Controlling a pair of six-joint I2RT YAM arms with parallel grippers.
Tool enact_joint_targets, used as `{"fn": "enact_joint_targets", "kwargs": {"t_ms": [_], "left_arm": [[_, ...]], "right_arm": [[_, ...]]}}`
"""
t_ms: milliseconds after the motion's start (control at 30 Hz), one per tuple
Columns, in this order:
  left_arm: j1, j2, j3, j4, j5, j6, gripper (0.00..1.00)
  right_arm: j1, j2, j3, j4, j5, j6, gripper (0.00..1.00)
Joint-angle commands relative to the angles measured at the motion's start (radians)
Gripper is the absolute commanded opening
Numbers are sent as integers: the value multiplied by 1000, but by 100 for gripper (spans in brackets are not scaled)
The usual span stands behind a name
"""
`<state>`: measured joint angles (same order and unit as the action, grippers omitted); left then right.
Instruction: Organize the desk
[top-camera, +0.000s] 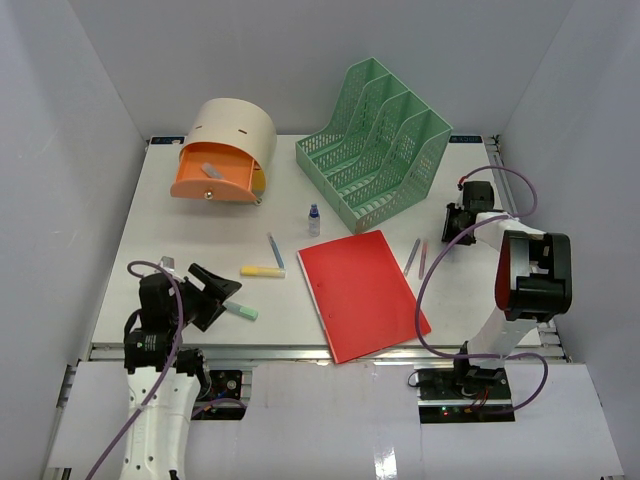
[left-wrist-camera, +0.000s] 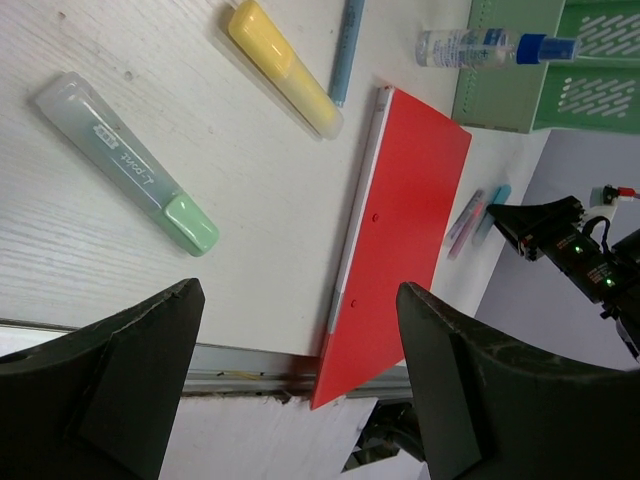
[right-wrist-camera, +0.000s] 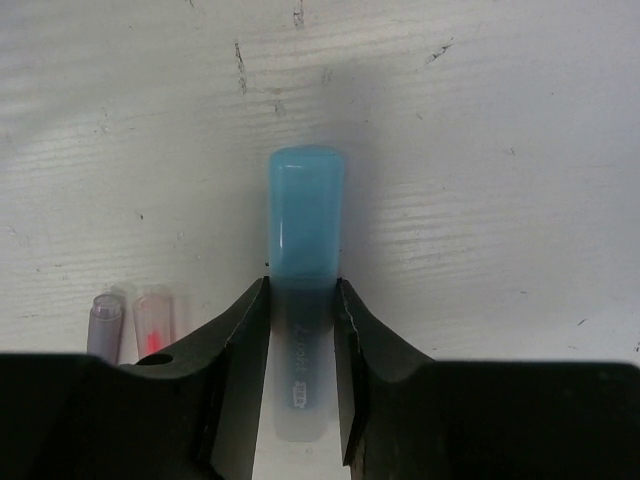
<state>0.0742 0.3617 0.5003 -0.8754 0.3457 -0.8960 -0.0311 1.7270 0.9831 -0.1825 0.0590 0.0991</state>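
Right side of desk. The large flat white tabletop (top-camera: 210, 225), metal rail along its near edge, fills the space between the two arms and the back wall. It carries everything else. It looks rigid and fixed, not a thing to lift; its painted face looks smooth, so small items would probably skid if nudged.

Right gripper (right-wrist-camera: 302, 287) is low over the far right of the tabletop. Its black jaws are pressed against both sides of a highlighter (right-wrist-camera: 307, 200) with a translucent barrel and a blue cap, which lies flat. The grip sits mid-barrel, with the cap sticking out beyond the fingertips. My guess is a light, hard plastic tube, slick and apt to twist if held near one end, so the middle is the sensible hold. Two thin pens, one pale purple (right-wrist-camera: 105, 318) and one pink (right-wrist-camera: 152, 322), lie just beside it on the left, untouched.

Left gripper (top-camera: 222, 290) hangs over the near-left corner with its jaws spread wide and nothing between them. A green-capped highlighter (left-wrist-camera: 130, 165) lies near it.

Elsewhere:
- A yellow highlighter (top-camera: 262, 271).
- A flat red folder (top-camera: 362, 293) at the centre, one corner over the rail.
- A small clear bottle (top-camera: 314, 220).
- A green mesh file rack (top-camera: 380, 160) at the back.
- A beige round box (top-camera: 235, 135) with its orange drawer (top-camera: 210, 178) pulled out.
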Motion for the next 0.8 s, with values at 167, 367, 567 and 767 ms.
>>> {"fn": "enact_joint_targets", "kwargs": {"t_ms": [167, 367, 567, 767], "left_arm": [[-14, -5, -70, 259, 424, 17, 87], [-43, -1, -91, 435, 538, -64, 87], [-51, -52, -100, 668, 506, -198, 86], [-82, 14, -86, 772, 466, -244, 86]], "right_arm": [[-13, -280, -49, -179, -618, -524, 8], [122, -521, -92, -348, -901, -807, 9], [279, -629, -133, -305, -964, -755, 8], [310, -615, -116, -259, -996, -670, 8]]}}
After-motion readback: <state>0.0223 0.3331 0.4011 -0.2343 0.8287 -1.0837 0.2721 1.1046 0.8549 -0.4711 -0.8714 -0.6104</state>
